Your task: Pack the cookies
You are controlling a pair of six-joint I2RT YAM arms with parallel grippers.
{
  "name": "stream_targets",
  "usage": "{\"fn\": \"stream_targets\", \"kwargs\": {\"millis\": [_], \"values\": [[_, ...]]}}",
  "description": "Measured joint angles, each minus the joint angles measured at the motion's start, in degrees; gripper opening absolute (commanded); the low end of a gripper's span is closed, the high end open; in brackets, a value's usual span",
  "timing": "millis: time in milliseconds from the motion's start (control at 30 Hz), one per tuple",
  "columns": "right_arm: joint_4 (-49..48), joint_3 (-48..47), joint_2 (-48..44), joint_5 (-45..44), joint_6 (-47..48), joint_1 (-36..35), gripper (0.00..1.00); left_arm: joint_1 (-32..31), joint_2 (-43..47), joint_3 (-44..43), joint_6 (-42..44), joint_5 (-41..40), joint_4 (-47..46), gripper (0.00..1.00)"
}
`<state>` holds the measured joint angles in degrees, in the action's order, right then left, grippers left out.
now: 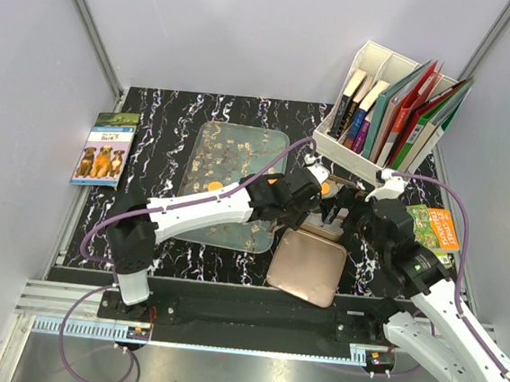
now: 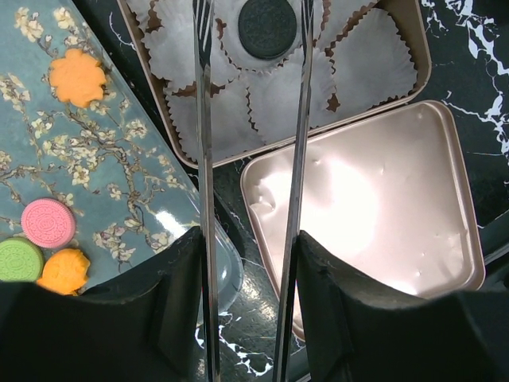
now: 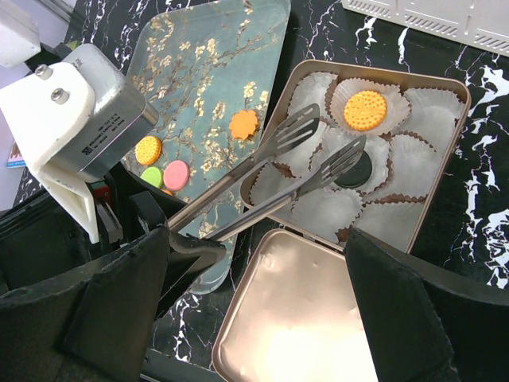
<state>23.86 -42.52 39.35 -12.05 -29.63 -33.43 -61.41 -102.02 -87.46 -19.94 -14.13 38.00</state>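
Observation:
My left gripper [image 2: 248, 239] is shut on metal tongs [image 2: 203, 119], whose tips reach over a gold tin [image 2: 419, 48] lined with white paper cups. A black cookie [image 2: 268, 28] lies in a cup between the open tong tips. In the right wrist view a yellow cookie [image 3: 365, 110] sits in another cup. On the flowered tray [image 2: 119, 183] lie an orange flower cookie [image 2: 77, 77], a pink one [image 2: 48, 223], a green one [image 2: 17, 259] and another orange one [image 2: 64, 269]. My right gripper [image 3: 258, 239] is open and empty above the tin.
A white organizer of books [image 1: 393, 114] stands at the back right. A dog book [image 1: 105, 148] lies at the far left and a green and orange packet [image 1: 434, 228] at the right edge. The lid [image 1: 306, 266] lies near the table's front edge.

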Motion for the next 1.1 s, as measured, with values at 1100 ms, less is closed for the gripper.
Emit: {"fn": "stream_targets", "kwargs": {"millis": [1100], "values": [[0.02, -1.51, -0.44, -0.52, 0.31, 0.00, 1.00, 17.79, 13.03, 17.62, -3.13, -2.78, -3.21, 0.49]]}}
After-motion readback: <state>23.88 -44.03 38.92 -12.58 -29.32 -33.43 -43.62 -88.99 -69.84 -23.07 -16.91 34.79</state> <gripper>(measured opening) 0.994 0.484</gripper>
